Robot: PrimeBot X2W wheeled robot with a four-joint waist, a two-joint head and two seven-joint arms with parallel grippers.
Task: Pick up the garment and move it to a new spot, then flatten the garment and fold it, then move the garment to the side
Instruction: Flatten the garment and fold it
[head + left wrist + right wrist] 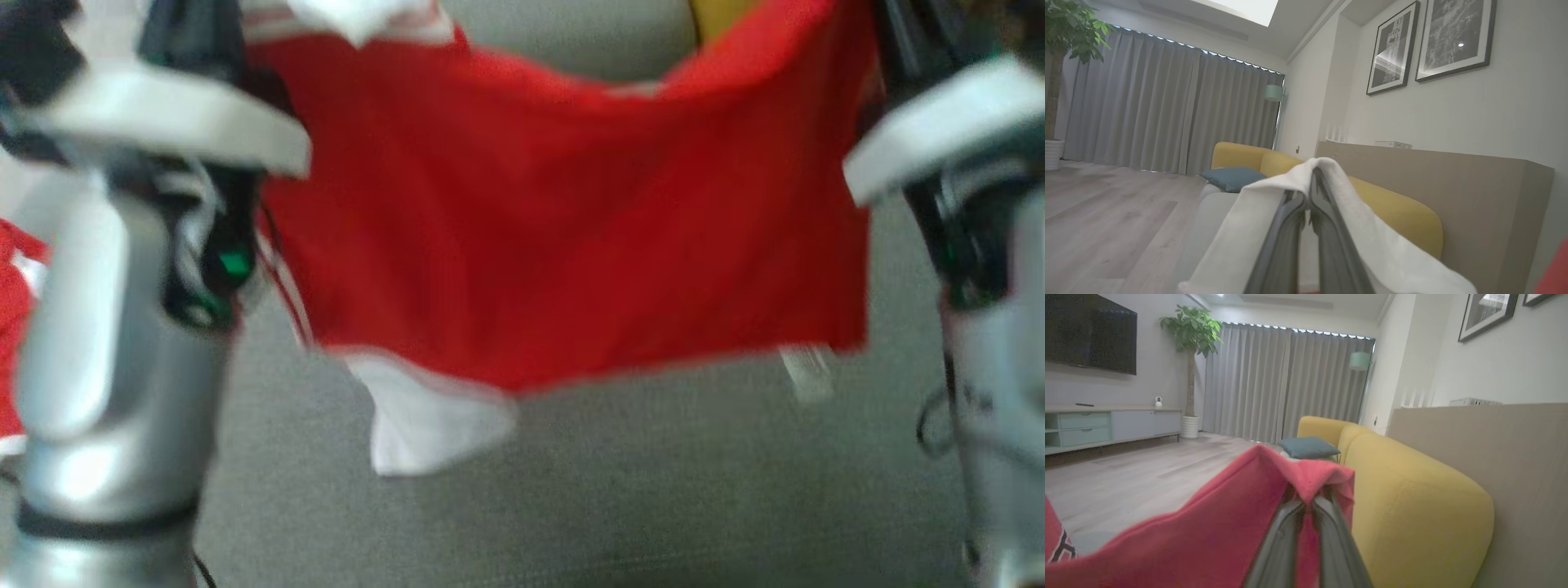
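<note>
**Red garment held aloft between both claws, ready to be set down**

A grey seat (571, 506), which looks to belong to the yellow-backed sofa (1412, 506), spreads beneath the work and seems the likely landing place. Above it hangs the red garment (563, 220), stretched left to right between the two arms. Its top edge sags in the middle and its lower hem hangs clear of the seat. The head view is blurred, so fine creases cannot be read. The step in hand appears to be the carry to a new spot, with flattening to follow.

The left claw (1309, 198) is clamped shut on a white part of the garment, which drapes over both fingers. The right claw (1308, 502) is pinched shut on a red corner, with cloth bunched over its tips. Both grips look like thin folds near an edge, so a sharp jerk could probably pull one free.

To do this well, hold the claws level and far enough apart to take up the sag without straining the pinches. Lower until the hem meets the seat first, then draw the top edge away so the cloth lays out flat rather than heaping. Let go only once the weight rests on the seat.

A white flap (424, 425) dangles below the hem on the left and may tuck under. A small white tag (804, 371) hangs at the lower right.
</note>
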